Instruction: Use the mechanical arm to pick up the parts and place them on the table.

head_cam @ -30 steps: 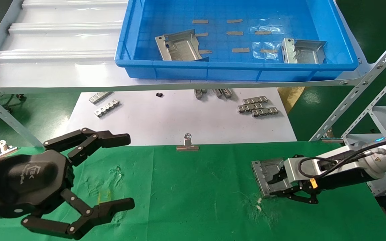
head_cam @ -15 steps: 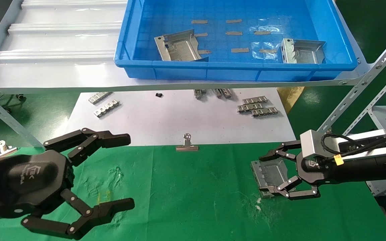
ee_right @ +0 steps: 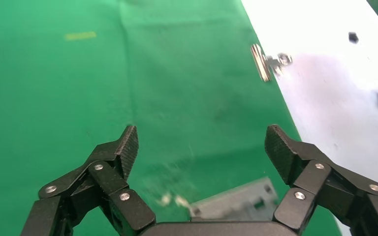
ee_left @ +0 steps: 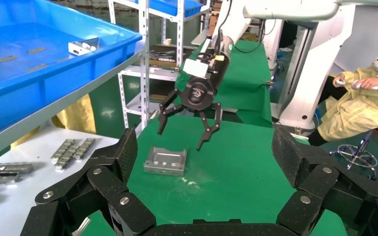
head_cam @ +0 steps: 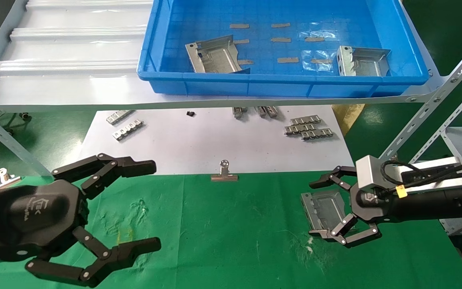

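- Since a second ago: right gripper (head_cam: 329,210) let go of the part (head_cam: 322,209), fingers swung apart, wrist rolled so the silver block sits on top; bracket left lying where it was.
- Part on the table (head_cam: 231,241): dull silver sheet-metal bracket, roughly square, upturned flanges along its edges, stamped recess in the middle, small holes along the left flange. Lies flat on the green cloth at the right side, near the white scuffs.
- Right gripper: released and spread wide, holding nothing. One finger above the far edge of the bracket, the other by its near edge. Seen from the left wrist, raised clear above the bracket (ee_left: 165,161).
- Right wrist view: two black fingertips (ee_right: 128,142) well apart, bracket corner (ee_right: 236,201) low between them over green cloth.
- Left gripper (head_cam: 134,204): parked over the left side of the table, fingers splayed open, empty.
- Further parts: two more brackets (head_cam: 214,54) and (head_cam: 362,61) in the blue bin (head_cam: 279,86) on the ribbed shelf (head_cam: 66,64).
- Other: binder clip (head_cam: 224,171) at the edge of the white sheet (head_cam: 199,140).
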Robot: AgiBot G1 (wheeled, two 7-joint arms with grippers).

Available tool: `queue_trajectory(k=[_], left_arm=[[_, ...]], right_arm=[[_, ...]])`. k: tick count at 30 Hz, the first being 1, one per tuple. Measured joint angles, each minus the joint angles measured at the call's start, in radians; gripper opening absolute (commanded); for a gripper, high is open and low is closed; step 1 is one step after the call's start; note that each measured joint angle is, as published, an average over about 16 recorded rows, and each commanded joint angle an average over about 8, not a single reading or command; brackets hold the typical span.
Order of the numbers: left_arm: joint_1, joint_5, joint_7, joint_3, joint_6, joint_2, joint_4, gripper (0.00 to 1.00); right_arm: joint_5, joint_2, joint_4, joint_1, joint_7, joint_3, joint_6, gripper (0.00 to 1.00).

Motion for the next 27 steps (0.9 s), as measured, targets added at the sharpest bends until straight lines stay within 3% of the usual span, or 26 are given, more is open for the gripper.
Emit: queue_trajectory(k=[27], left_arm=[[0.000,0.000,0.000,0.000,0.000,0.000,0.000,1.00]], right_arm=[[0.110,0.095,0.400,-0.314,0.260,0.405,0.032,1.00]])
